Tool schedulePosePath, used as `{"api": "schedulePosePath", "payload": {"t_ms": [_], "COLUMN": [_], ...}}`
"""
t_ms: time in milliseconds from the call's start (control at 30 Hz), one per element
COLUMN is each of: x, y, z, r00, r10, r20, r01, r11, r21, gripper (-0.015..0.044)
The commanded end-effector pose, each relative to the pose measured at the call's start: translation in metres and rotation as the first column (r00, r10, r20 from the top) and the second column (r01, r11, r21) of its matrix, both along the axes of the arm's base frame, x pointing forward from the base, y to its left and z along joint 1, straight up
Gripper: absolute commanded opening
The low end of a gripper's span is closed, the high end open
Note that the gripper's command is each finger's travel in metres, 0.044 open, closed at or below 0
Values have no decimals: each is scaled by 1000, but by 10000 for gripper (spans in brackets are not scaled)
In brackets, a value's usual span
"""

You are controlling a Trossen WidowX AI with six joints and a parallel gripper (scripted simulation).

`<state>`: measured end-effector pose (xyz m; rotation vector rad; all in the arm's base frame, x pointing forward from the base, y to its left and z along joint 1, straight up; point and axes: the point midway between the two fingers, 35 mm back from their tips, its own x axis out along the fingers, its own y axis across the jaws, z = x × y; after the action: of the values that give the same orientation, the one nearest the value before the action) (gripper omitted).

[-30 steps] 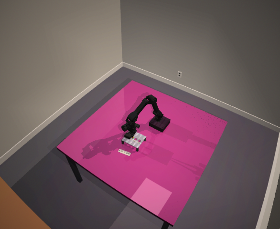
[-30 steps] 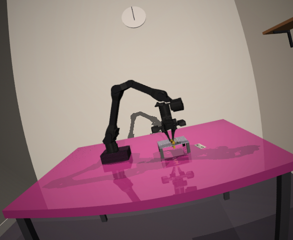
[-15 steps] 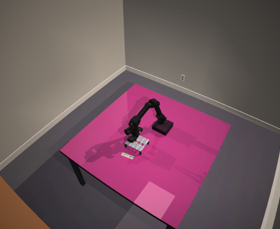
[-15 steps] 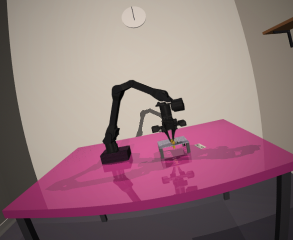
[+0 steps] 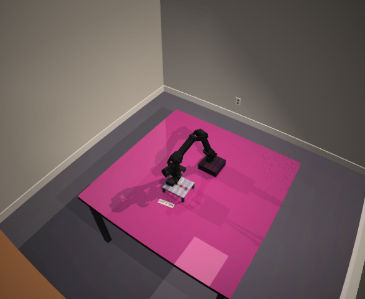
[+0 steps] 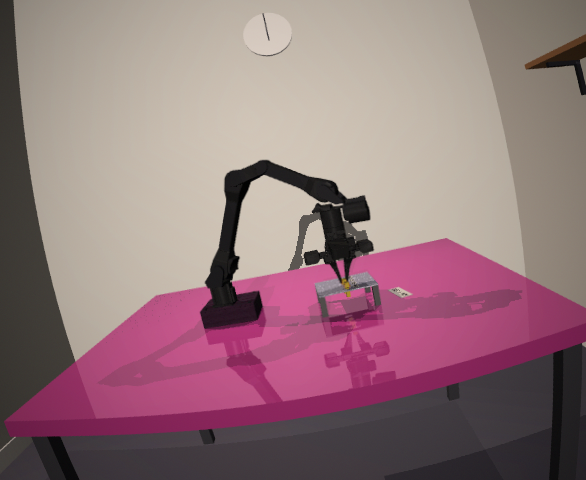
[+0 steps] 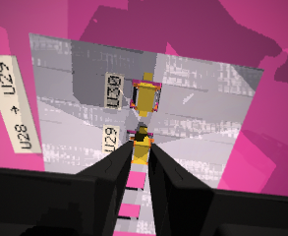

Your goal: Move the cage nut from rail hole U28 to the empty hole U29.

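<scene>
Holding the cage nut [image 5: 177, 183] [image 6: 346, 285] [image 7: 140, 155] at U29, beside its neighbour.
On one table [image 5: 127, 167] [image 6: 179, 403] [image 7: 16, 44], one arm [image 5: 185, 146] [image 6: 288, 176] reaches over one rail plate [image 5: 179, 193] [image 6: 329, 285] [image 7: 198, 108]; one card [image 5: 165, 203] [image 6: 400, 292] [image 7: 16, 105] lies alongside. The gripper [image 5: 176, 183] [image 6: 344, 281] [image 7: 143, 147] is nearly closed, pinching the nut, a finger on each side. The nut lies directly at the fingertips, long axis along the row of holes, with the other nut [image 7: 146, 98] just beyond at U30. Two nuts, then; two whole open holes show on the near side, a third cut off by the wrist view. Whether both wings have opened underneath cannot be told; seating likely needs checking before release.
</scene>
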<state>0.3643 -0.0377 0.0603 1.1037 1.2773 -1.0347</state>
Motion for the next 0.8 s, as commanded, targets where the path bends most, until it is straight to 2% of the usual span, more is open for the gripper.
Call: {"api": "schedulePosePath", "payload": {"t_ms": [0,767], "x": [1,3], "y": [0,0], "z": [0,0], "r00": [1000,1000], "r10": [-5,-5], "r20": [-2,-4], "r01": [5,5], "r11": [1000,1000], "r21": [-3,-3], "gripper": [36,36]}}
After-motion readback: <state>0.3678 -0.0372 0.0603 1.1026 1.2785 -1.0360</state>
